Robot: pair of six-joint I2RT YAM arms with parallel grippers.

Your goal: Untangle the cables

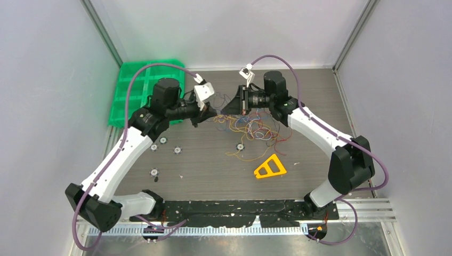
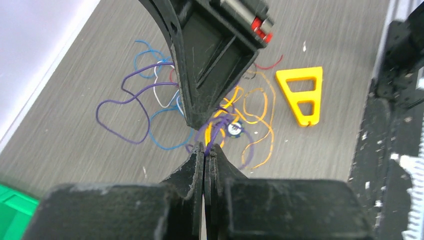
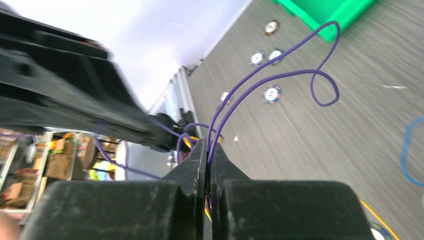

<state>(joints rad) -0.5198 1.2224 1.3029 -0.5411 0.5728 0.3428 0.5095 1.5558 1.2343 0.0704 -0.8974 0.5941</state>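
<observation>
Left pincer [image 2: 205, 152] clamped on purple wire [image 2: 214, 131], right pincer [image 3: 207, 150] also gripping purple wire, cables [image 1: 253, 128] tangled between the two.

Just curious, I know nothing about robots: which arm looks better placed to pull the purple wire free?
Probably left. The left gripper and right gripper both pinch purple wire, but the left sits beside the tangle; pulling outward draws wire away, not across it.

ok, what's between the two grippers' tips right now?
Just a short run of purple wire, pinched by the left gripper and leading up to the right gripper. The left wrist view shows it.
</observation>
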